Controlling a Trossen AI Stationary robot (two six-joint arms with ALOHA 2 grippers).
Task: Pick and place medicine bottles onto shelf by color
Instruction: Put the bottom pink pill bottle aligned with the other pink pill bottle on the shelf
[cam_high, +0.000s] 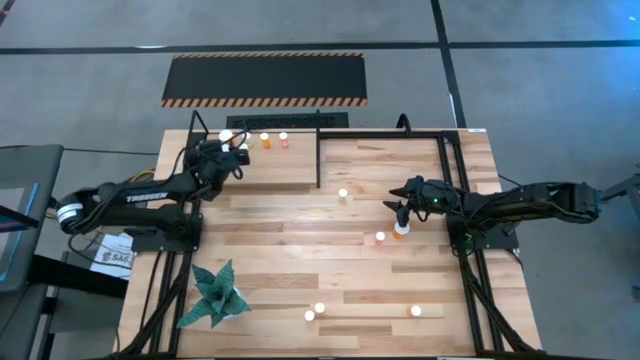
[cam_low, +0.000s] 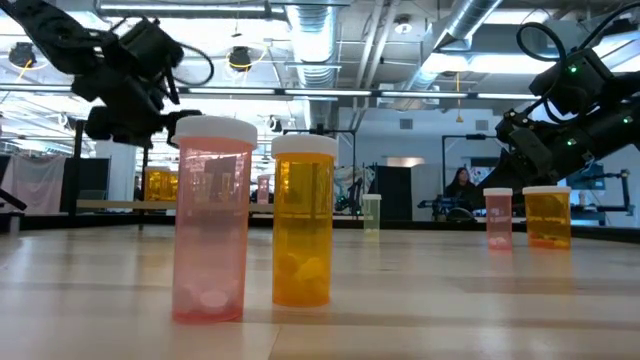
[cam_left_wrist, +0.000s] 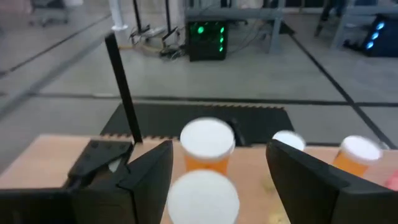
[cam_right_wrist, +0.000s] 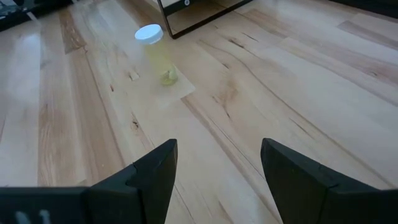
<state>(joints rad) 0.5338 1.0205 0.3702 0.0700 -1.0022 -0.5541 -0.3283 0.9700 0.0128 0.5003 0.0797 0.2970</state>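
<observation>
Nudging matters: my left tool (cam_left_wrist: 217, 180), released, straddles one orange bottle (cam_left_wrist: 204, 198); crowded neighbours (cam_left_wrist: 207, 146) could topple.

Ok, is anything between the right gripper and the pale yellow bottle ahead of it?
Nothing visible. The right gripper is open, with only bare tabletop between it and the pale yellow bottle. The orange bottle and pink bottle stand beside it, off that line.

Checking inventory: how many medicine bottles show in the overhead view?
11 bottles visible: five at the back, one between the left gripper's fingers and four beside it; one mid-table; two by the right gripper; three near the front. More may be hidden.
</observation>
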